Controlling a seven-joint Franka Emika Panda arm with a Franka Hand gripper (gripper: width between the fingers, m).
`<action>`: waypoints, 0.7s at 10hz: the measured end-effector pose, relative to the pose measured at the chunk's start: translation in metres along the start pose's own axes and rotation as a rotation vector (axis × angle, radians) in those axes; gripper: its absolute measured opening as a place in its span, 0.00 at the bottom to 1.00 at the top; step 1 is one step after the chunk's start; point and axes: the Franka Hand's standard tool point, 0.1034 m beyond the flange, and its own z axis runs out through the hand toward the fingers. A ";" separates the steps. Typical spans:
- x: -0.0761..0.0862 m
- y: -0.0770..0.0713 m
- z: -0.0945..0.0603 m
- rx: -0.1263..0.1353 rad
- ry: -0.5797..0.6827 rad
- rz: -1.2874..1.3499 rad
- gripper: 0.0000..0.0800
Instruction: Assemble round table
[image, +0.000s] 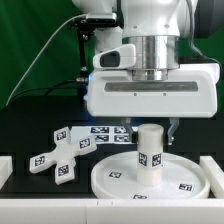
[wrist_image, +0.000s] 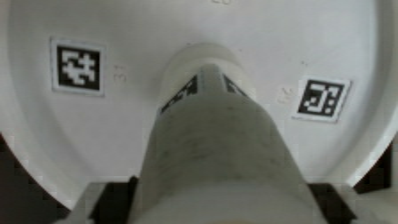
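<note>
We see the end effector (image: 149, 133) clamped on the short post (image: 150, 155), upright at the centre of the disc (image: 110, 181) — probably to seat it squarely there — while the cross-shaped foot (image: 60, 156) lies idle at the disc's nine o'clock in the exterior view.

A green backdrop (image: 30, 25) fills the upper left, crossed by a white cable (image: 42, 50). Lower down, a black table (image: 30, 135) carries the marker board (image: 100, 131) near centre.

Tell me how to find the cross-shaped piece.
Find the big white round disc. Beside it, toward the exterior view's left, lies the cross-shaped foot piece. Unlike the disc and the upright post, it has arms sticking out.
</note>
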 end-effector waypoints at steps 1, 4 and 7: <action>0.000 0.002 0.000 0.001 -0.005 0.158 0.51; 0.000 0.006 0.001 0.011 -0.016 0.511 0.51; -0.002 0.008 0.002 0.022 -0.027 0.663 0.51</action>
